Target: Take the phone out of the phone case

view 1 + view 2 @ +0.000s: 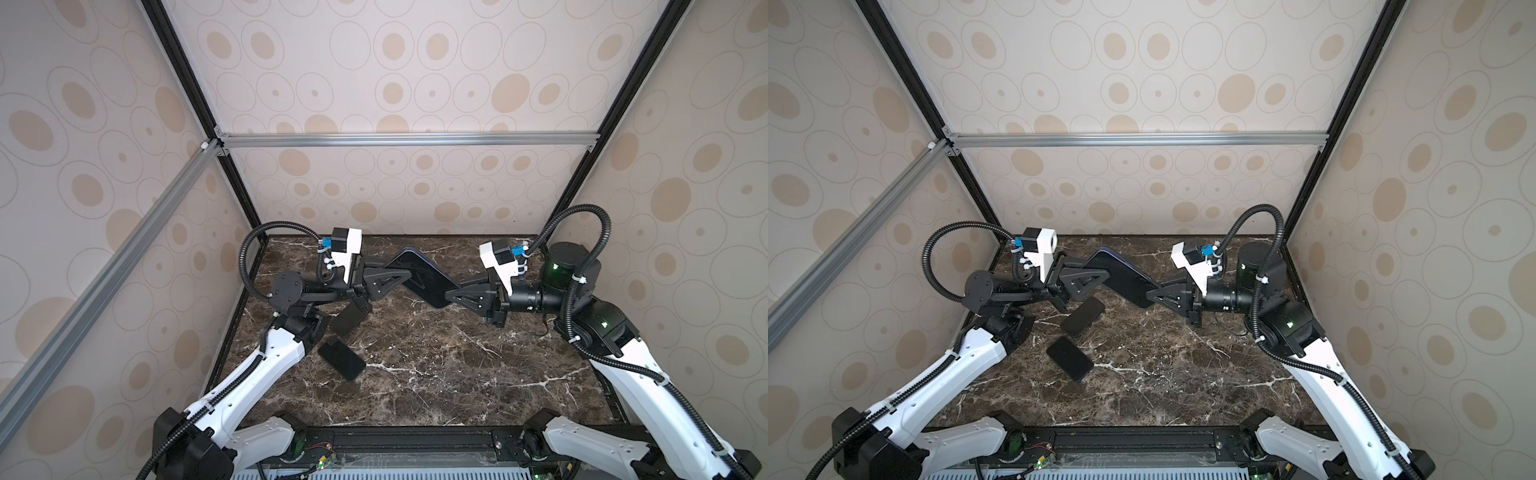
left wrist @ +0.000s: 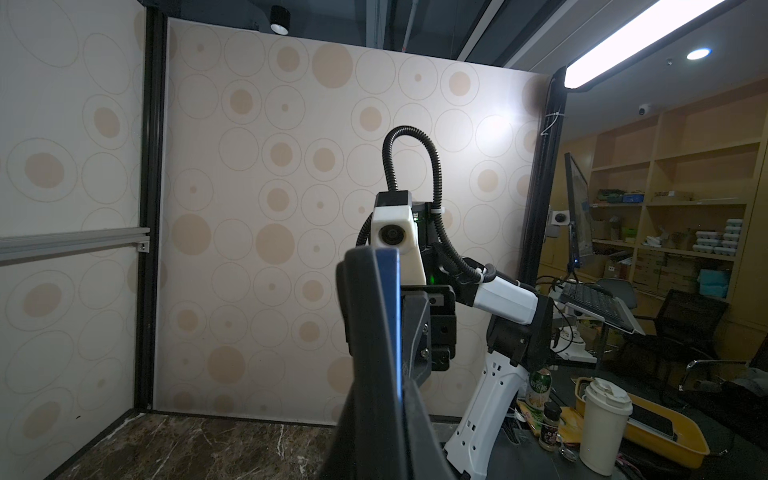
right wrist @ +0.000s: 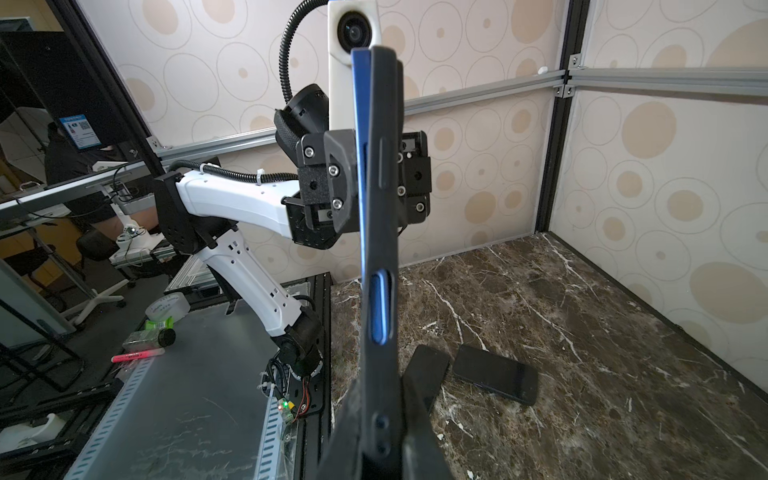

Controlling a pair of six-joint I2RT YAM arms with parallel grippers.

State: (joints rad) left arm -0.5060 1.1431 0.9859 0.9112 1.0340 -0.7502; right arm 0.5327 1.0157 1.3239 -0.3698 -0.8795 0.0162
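A blue phone (image 1: 419, 276) (image 1: 1121, 278) in a black phone case (image 3: 384, 208) hangs in the air above the back of the marble table, held on edge between both arms. My left gripper (image 1: 409, 275) (image 2: 395, 436) is shut on its left end. At the opposite end, my right gripper (image 1: 448, 297) (image 3: 380, 436) is shut on it too. In the wrist views the phone's blue rim (image 2: 392, 332) (image 3: 359, 166) shows beside the black case wall (image 2: 365, 332), widest at the top.
Two dark, flat phone-shaped things (image 1: 351, 318) (image 1: 341, 358) lie on the marble table (image 1: 457, 374) under and in front of the left arm; they also show in the right wrist view (image 3: 428, 370) (image 3: 494, 374). Patterned walls close the back and both sides.
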